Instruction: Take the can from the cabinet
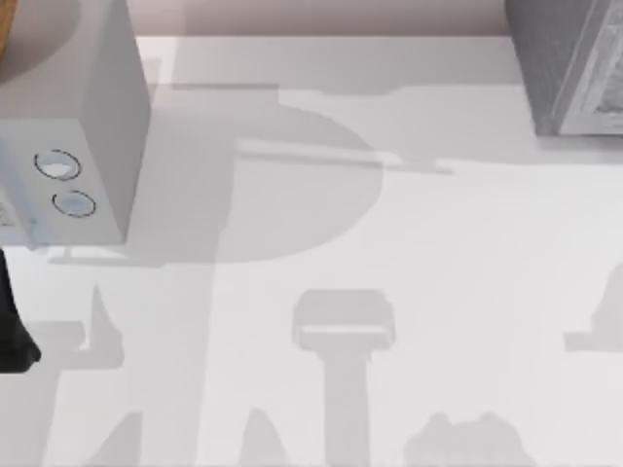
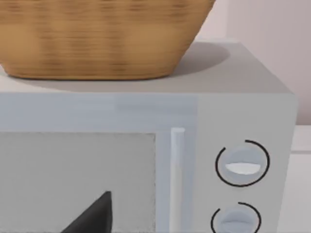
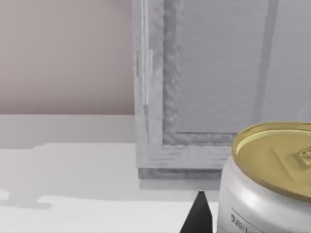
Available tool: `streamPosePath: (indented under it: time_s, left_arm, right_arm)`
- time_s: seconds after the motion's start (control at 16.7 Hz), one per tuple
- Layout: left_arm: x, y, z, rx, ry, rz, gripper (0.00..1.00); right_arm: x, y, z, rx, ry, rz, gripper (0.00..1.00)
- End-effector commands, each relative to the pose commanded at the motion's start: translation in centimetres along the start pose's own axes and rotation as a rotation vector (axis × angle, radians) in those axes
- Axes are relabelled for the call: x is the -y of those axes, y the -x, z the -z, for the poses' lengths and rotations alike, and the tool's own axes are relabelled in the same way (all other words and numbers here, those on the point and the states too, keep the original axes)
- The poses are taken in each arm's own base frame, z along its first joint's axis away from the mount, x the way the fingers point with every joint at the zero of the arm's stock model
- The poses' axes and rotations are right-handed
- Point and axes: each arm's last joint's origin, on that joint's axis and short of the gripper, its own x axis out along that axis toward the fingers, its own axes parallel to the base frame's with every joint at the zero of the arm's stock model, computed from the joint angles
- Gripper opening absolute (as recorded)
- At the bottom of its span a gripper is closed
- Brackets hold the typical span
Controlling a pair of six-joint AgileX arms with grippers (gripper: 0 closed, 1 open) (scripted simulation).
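Observation:
The cabinet (image 1: 569, 68) is the dark grey speckled box at the table's far right corner. In the right wrist view its paler framed front panel (image 3: 218, 63) stands close ahead. A silver can (image 3: 265, 184) with a gold lid stands upright in front of that panel, very near the camera. A black tip of my right gripper (image 3: 198, 218) sits just beside the can; whether it touches the can is hidden. My left arm (image 1: 15, 331) is at the table's left edge, and a black tip of my left gripper (image 2: 92, 216) faces the light-grey box.
A smooth light-grey box with two round dials (image 1: 73, 146) stands at the far left, with a wicker basket (image 2: 97, 39) on top of it. The white table (image 1: 389, 253) lies between the two boxes, crossed by arm shadows.

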Motion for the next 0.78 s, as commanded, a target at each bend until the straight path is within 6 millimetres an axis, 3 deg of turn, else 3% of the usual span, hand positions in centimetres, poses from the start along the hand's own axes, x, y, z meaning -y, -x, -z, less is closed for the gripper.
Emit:
streamPosePath:
  time_s: [0.12,0.3,0.78]
  left_arm:
    - [0.0,0.0,0.0,0.000,0.000,0.000,1.00]
    - [0.0,0.0,0.0,0.000,0.000,0.000,1.00]
    - [0.0,0.0,0.0,0.000,0.000,0.000,1.00]
  right_arm:
    - [0.2,0.0,2.4,0.032,-0.001,0.002,0.00]
    - [0.3,0.0,4.1,0.065,-0.002,0.002,0.00]
    - [0.4,-0.1,3.8,0.071,-0.001,-0.011,0.00]
